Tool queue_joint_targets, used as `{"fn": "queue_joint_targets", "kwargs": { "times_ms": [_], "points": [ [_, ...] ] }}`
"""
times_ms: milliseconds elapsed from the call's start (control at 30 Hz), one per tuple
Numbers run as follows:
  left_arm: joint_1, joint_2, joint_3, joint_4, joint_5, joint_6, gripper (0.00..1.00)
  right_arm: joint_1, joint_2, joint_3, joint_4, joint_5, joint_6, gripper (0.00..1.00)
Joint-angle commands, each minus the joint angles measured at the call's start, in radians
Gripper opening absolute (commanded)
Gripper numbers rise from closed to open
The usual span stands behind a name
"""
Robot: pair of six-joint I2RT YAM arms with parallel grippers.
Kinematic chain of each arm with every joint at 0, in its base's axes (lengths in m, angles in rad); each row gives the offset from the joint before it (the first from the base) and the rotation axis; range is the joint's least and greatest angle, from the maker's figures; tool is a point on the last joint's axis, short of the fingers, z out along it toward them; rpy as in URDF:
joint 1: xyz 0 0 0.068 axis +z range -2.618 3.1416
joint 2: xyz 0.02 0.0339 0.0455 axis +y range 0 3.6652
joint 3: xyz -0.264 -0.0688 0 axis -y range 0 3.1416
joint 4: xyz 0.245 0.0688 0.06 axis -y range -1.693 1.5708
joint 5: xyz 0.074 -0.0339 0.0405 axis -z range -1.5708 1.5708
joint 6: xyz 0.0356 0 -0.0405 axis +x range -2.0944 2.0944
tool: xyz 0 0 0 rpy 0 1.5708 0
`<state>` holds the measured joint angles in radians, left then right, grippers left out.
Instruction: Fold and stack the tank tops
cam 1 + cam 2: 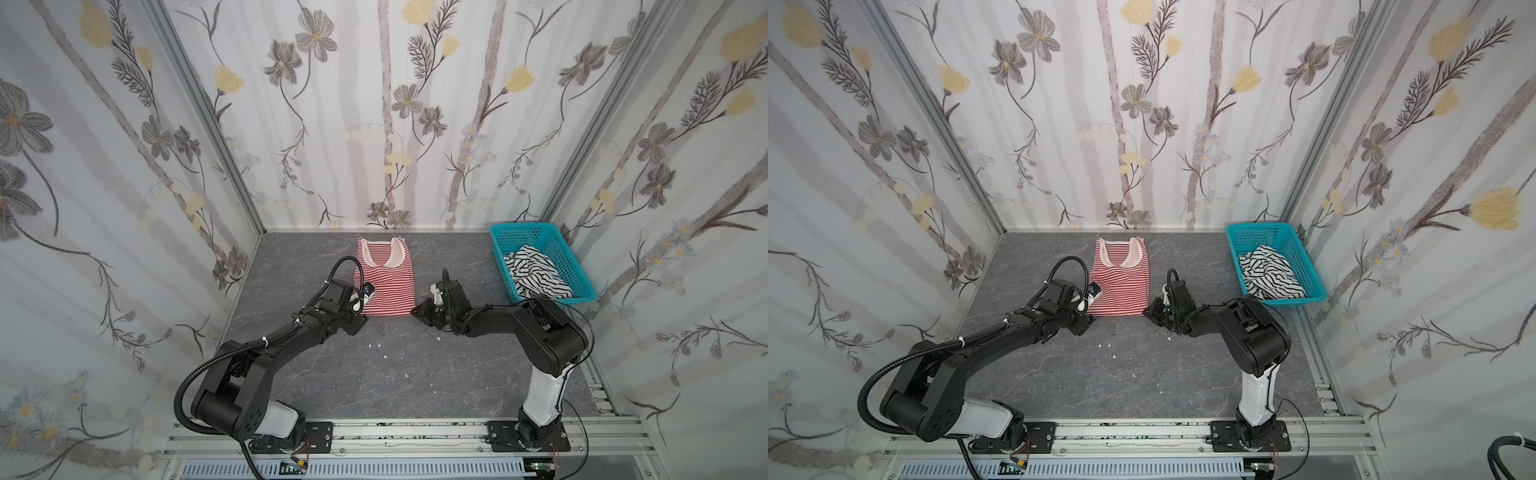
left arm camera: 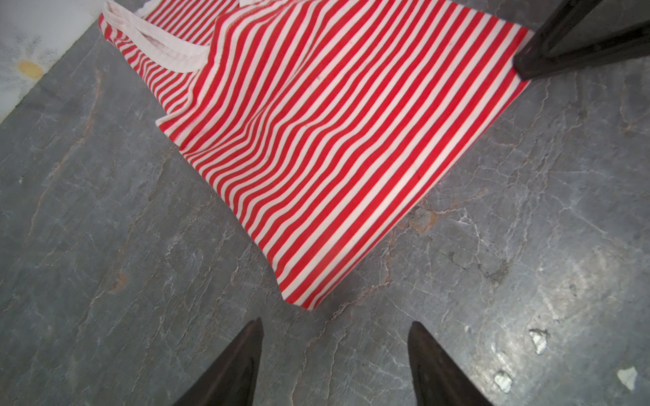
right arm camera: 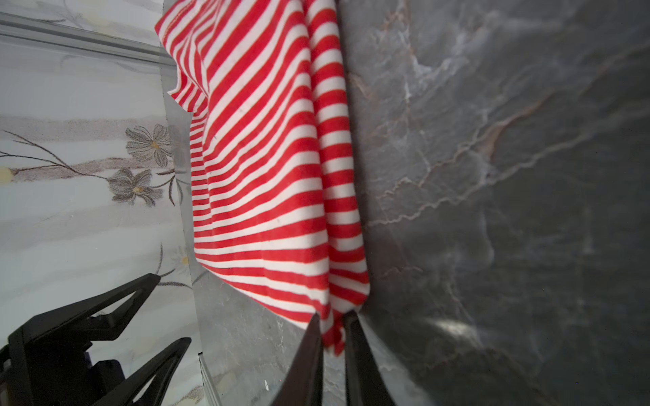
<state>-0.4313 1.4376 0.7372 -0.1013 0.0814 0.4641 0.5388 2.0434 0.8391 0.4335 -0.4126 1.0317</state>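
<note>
The red-and-white tank top (image 1: pixel 384 282) (image 1: pixel 1119 286) lies folded on the grey table, straps toward the back wall. My right gripper (image 1: pixel 413 311) (image 3: pixel 335 316) is shut on its near right corner, and striped cloth bunches between the fingertips. My left gripper (image 1: pixel 359 322) (image 2: pixel 336 322) stands open just short of the near left corner (image 2: pixel 299 302), with only bare table between its fingers. The black-and-white tank top (image 1: pixel 536 274) (image 1: pixel 1273 270) lies crumpled in the teal basket (image 1: pixel 498 232).
The teal basket (image 1: pixel 1233 230) stands at the back right corner against the wall. A few small white scraps (image 1: pixel 374 345) (image 2: pixel 538 341) lie on the grey marble table (image 1: pixel 374 395) in front of the folded top. Floral walls close in three sides.
</note>
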Motion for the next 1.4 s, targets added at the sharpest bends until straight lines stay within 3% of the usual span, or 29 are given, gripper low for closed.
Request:
{"fn": "queue_joint_targets", "kwargs": {
  "times_ms": [0,367,633,1367],
  "points": [
    [0.0,0.004,-0.006,0.032,-0.002,0.006,0.67,0.0,-0.004,0.023,-0.006,0.01,-0.005,0.0],
    [-0.009,0.018,-0.019,0.038,0.003,0.039,0.68,0.034,-0.159,-0.018,-0.155,0.04,-0.059,0.0],
    [-0.07,0.039,-0.026,0.07,-0.001,0.035,0.69,0.056,-0.291,-0.078,-0.21,0.064,-0.058,0.0],
    [-0.105,0.18,-0.03,0.141,-0.008,0.096,0.64,0.069,-0.356,-0.014,-0.256,0.066,-0.059,0.0]
  ]
}}
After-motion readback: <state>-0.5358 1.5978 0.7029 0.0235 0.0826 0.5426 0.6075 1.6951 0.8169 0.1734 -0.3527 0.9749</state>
